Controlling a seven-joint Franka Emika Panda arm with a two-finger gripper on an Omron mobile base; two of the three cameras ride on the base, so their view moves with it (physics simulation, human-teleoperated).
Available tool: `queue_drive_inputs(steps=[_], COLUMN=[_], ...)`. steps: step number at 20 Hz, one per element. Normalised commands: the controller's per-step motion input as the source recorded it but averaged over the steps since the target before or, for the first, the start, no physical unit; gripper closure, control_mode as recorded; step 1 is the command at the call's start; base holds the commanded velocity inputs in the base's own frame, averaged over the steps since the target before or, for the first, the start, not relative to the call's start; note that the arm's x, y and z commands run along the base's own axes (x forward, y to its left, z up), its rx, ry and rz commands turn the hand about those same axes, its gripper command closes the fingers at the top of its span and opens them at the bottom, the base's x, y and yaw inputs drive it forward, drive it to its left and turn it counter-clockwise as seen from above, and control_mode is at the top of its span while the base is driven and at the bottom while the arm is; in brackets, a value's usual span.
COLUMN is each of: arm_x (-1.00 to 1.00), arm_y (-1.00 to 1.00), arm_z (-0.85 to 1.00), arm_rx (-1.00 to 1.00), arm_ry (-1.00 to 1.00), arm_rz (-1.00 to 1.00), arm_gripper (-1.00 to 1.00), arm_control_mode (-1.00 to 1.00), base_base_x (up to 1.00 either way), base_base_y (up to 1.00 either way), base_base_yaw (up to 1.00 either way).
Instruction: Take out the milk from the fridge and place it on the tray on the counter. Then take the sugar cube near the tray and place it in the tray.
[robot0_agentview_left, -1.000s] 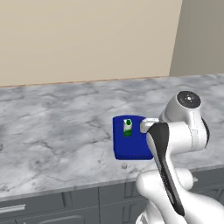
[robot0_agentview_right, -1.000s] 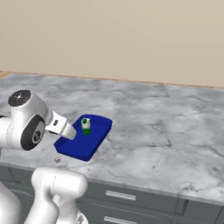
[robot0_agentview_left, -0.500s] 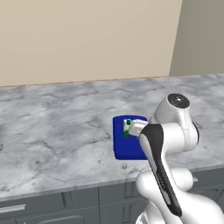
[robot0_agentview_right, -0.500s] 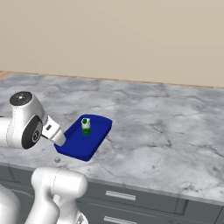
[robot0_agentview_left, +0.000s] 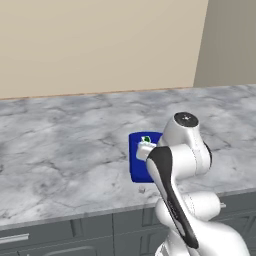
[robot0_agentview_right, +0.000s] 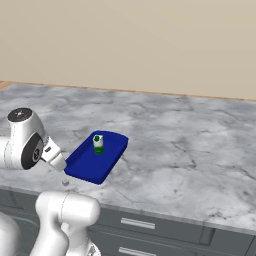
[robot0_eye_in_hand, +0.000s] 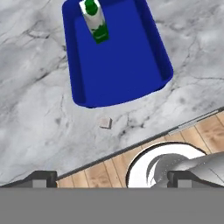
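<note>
Small white green-topped milk carton (robot0_eye_in_hand: 95, 19) upright in deep-blue rectangular tray (robot0_eye_in_hand: 127, 65); tiny pale sugar cube (robot0_eye_in_hand: 105, 123) on marble tabletop (robot0_agentview_right: 190, 150) just beside tray's near edge; tool (robot0_eye_in_hand: 109, 178) spread wide, has dropped nearer.

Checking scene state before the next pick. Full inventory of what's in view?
milk: one, white carton with green patch and top, upright at the far end of the tray.
tray: one, deep blue, on the counter close to its front edge.
sugar cube: one, pale whitish-grey, on the counter just off the tray's near end, apart from it.
counter: one, grey-white veined marble, over dark grey cabinet fronts.
wall: beige, behind the counter.
floor: wood planks, below the counter edge.
tool: one, dark fingertips, open, above the counter's front edge, holding nothing.
</note>
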Motion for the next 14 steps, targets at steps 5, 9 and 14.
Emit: queue_drive_inputs(steps=[5,9,14], arm_x=[0.0,0.0,0.0], arm_y=[0.22,0.0,0.0], arm_z=[-0.4,-0.44,-0.45], arm_rx=[0.0,-0.05,-0.01], arm_ry=[0.01,0.0,0.0], arm_rz=[-0.11,-0.05,-0.02], arm_gripper=[-1.0,-1.0,-1.0], arm_control_mode=[-1.0,-1.0,-1.0], base_base_x=[0.0,0.0,0.0], base_base_y=[0.0,0.0,0.0], base_base_yaw=[0.0,0.0,0.0])
